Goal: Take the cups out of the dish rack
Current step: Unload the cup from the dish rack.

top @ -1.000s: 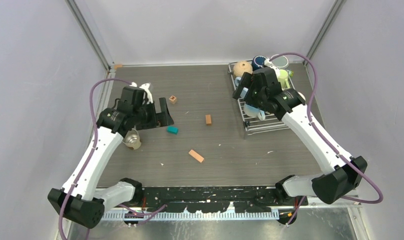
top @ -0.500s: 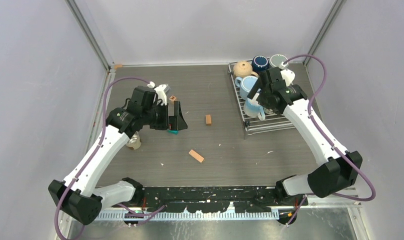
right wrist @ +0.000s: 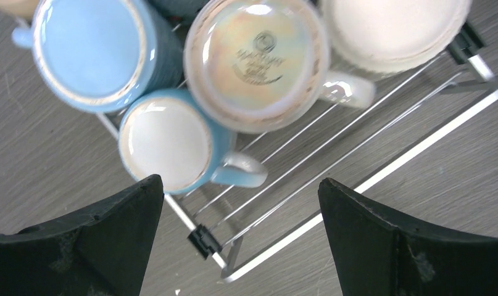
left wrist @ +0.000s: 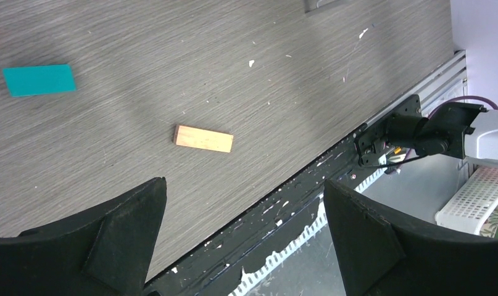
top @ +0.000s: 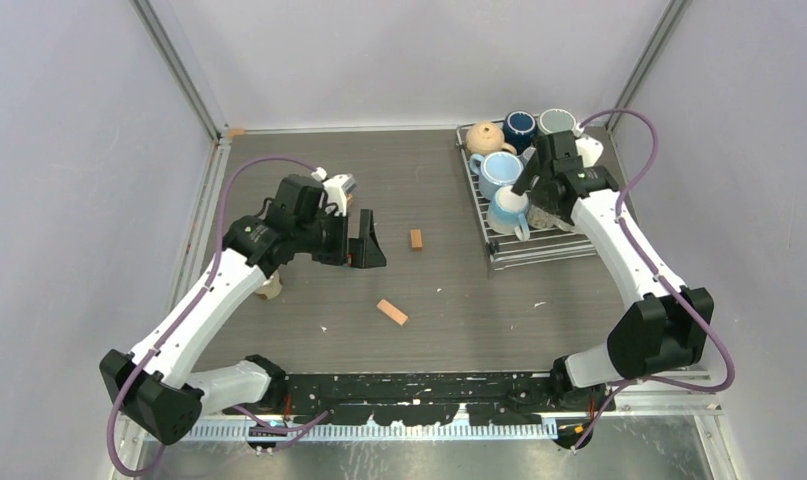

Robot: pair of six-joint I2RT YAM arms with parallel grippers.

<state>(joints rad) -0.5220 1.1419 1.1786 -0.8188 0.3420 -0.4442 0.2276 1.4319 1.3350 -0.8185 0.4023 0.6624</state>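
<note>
Currently, the cups [right wrist: 166, 143] are crowded at the far end of the dish rack [top: 539, 257], which lies on the table [top: 449, 300] at about two o'clock in the overhead view. A tan cup [top: 484, 137], a navy cup [top: 520, 125] and a grey-green cup [top: 556, 121] are lined up along the rack's far edge. A large light-blue cup [top: 498, 170] and a smaller light-blue cup [top: 506, 213] are set nearer, on its nine o'clock side. In the wrist view a cup with a stamped base [right wrist: 255, 61] is seen upside down, just beside both blue ones. The right gripper [right wrist: 237, 180] is held above these cups, its jaws spread wide with nothing gripped. The left gripper [left wrist: 244, 184] is likewise spread wide and empty, held over the table toward nine o'clock, well apart from the rack. One more cup [top: 272, 288] is mostly hidden under the left arm. A wooden block [left wrist: 203, 139] and a teal block [left wrist: 38, 80] lie on the table below that gripper, and an orange block [top: 416, 239] lies between it and the rack.
</note>
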